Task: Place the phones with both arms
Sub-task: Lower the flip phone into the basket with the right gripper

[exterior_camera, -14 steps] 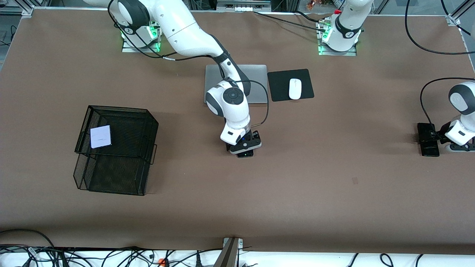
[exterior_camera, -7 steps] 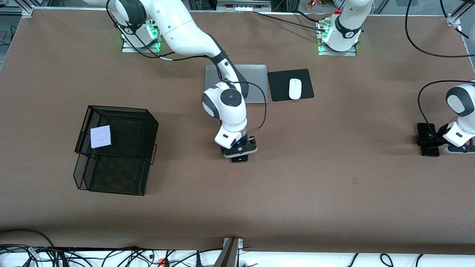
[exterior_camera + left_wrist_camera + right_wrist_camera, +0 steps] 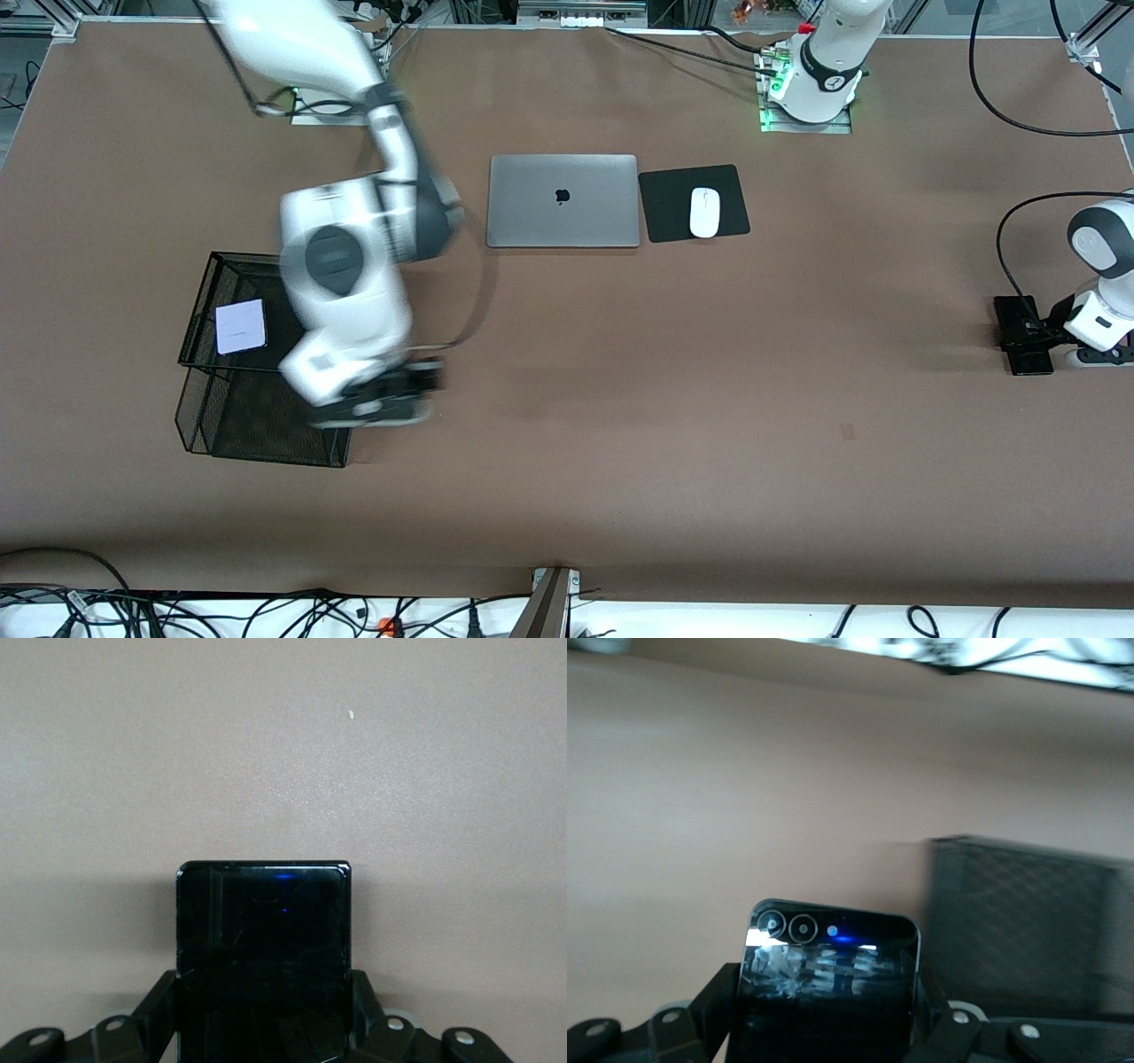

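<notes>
A brown surface [image 3: 709,461] fills the frame, cables [image 3: 221,611] along its bottom edge. The right hand [image 3: 381,403], centre-left by the basket [image 3: 266,434], grips a black phone [image 3: 828,992]. The left hand [image 3: 1032,341], at the right edge, clamps a slab [image 3: 261,957].

right pincer [image 3: 390,403] carried small black phone [image 3: 826,988] to mesh basket [image 3: 266,439].

Brown table [image 3: 709,443] with grey laptop [image 3: 563,201], black mouse pad [image 3: 673,204], black mesh basket [image 3: 266,416], long black phone [image 3: 1023,341].

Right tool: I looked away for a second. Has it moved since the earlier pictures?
Yes. The right tool has swung away from the laptop to the mesh basket's edge.
</notes>
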`<action>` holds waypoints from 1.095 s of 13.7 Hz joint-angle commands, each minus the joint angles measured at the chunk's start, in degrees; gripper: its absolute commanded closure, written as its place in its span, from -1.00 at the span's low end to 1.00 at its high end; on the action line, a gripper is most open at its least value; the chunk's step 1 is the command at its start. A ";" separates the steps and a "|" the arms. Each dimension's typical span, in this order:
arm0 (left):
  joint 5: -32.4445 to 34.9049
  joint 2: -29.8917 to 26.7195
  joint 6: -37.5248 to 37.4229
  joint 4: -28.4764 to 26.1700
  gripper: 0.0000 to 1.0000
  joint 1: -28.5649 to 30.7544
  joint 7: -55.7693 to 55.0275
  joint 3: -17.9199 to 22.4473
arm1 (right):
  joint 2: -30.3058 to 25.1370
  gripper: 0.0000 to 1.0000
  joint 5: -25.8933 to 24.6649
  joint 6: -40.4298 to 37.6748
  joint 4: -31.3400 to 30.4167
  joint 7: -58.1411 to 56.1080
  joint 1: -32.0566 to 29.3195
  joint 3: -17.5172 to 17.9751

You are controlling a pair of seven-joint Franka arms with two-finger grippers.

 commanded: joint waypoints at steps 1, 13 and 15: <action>-2.00 1.38 0.15 1.87 1.00 -0.43 -1.26 -0.56 | 0.12 1.00 -0.29 0.77 -2.89 -7.94 -6.09 -0.03; -1.73 -1.95 -13.38 7.33 1.00 -15.43 -20.84 -0.65 | 3.73 0.93 6.92 10.35 -13.09 -10.24 -12.61 0.15; -1.21 -2.05 -17.24 7.68 1.00 -20.36 -22.46 -0.65 | 4.17 0.26 6.92 10.35 -13.09 -10.07 -12.61 0.15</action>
